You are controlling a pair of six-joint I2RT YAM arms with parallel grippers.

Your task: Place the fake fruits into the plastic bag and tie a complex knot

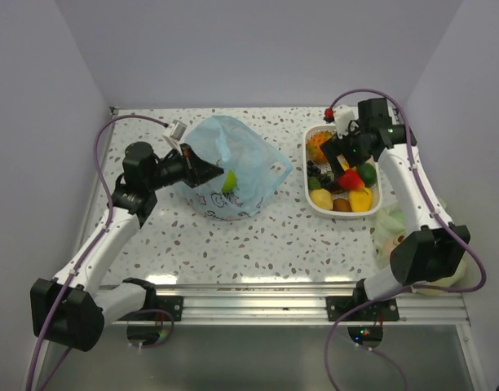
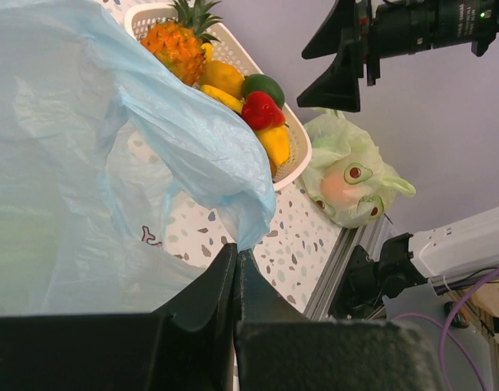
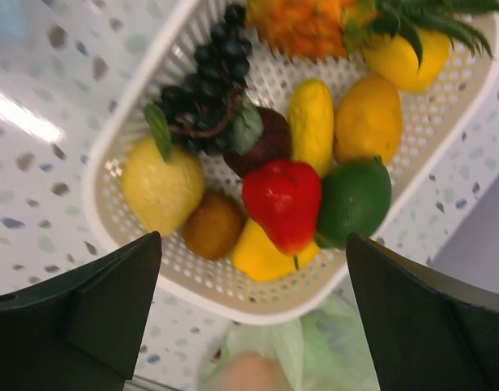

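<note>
The light-blue plastic bag stands open on the table, with a green fruit showing inside it. My left gripper is shut on the bag's rim and holds it up; the pinched blue film shows at the fingertips in the left wrist view. My right gripper is open and empty above the white basket. The basket holds the fake fruits: a red one, a green one, yellow ones, dark grapes and a pineapple.
A pale green bag printed with avocado halves lies at the table's right front, beside the basket. The aluminium rail runs along the near edge. Walls close in the left, back and right sides.
</note>
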